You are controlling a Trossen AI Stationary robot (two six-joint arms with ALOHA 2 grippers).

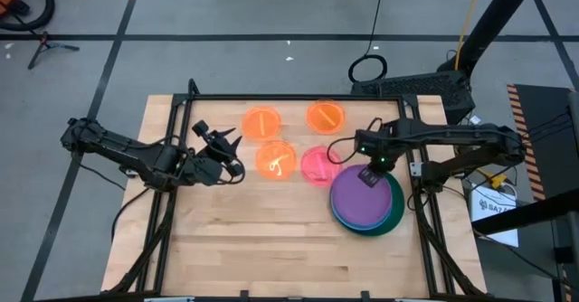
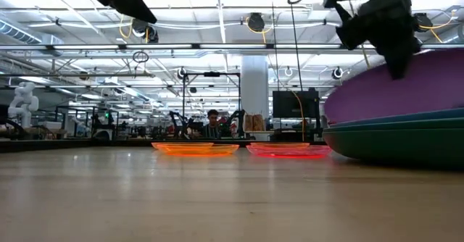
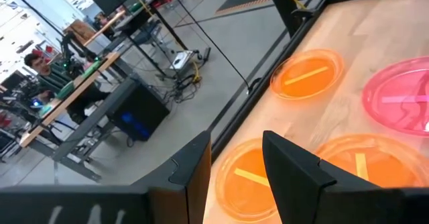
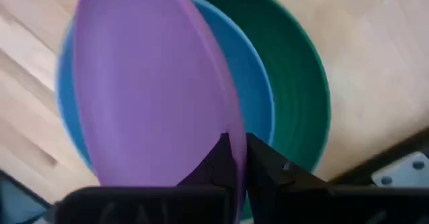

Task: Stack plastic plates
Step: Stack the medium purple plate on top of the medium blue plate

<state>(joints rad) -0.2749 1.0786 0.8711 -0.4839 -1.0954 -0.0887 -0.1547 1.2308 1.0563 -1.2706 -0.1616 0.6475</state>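
Observation:
My right gripper (image 1: 366, 174) is shut on a purple plate (image 1: 362, 198), which sits tilted over a blue plate (image 4: 258, 83). The blue plate lies in a dark green plate (image 1: 395, 213) at the table's right. Three translucent orange plates (image 1: 261, 122) (image 1: 326, 117) (image 1: 277, 159) and a pink plate (image 1: 317, 165) lie flat in the far middle. My left gripper (image 1: 235, 155) is open. It hovers just left of the nearest orange plate (image 3: 248, 177) and is raised off the table, touching nothing. My right gripper pinches the purple plate's rim (image 4: 231, 127) between its two fingers (image 4: 268, 167), coming from above and pointing down. The plate is tilted, with the held edge raised. Its opposite edge (image 2: 333, 108) is low over the blue plate; whether it touches there I cannot tell.
A black metal frame (image 1: 298, 97) runs along the table's far edge and sides. Bare wood (image 1: 262, 239) fills the near half of the table. People sit at desks in the room beyond the far edge (image 3: 40, 66).

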